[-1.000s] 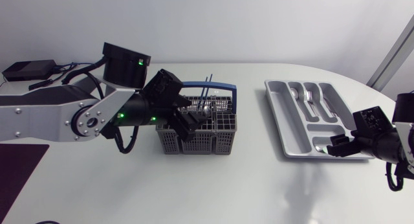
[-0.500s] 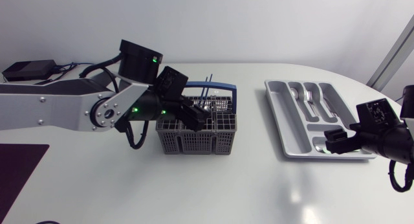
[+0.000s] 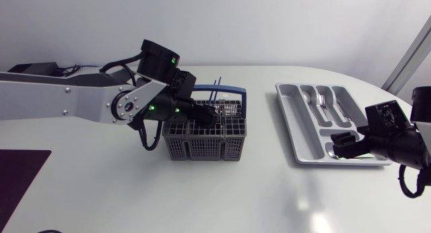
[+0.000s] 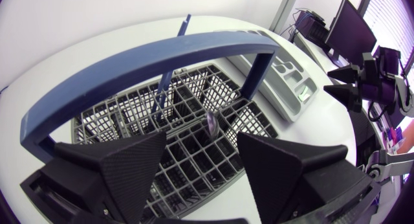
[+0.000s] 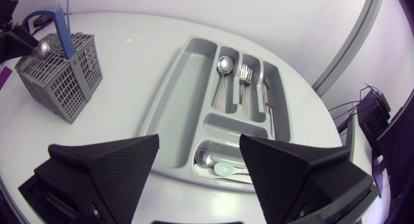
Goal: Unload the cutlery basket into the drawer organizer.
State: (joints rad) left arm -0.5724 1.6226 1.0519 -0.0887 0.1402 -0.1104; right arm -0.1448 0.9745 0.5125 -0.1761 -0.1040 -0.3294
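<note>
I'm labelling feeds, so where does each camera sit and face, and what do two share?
Head view: fixed above the white table, looking down; left arm at the blue-handled grey mesh cutlery basket, right arm by the grey plastic drawer organizer.
Left wrist view: on left arm, facing into the basket; open left gripper shows.
Right wrist view: on right arm, facing down at the organizer; open right gripper shows.
Both wrist views share basket and organizer.

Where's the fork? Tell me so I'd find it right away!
Find the grey plastic organizer tray on the white table. Of its three narrow slots side by side, the silver metal fork lies in the middle one. It has prongs, unlike the round-bowled silver spoon beside it.
</note>
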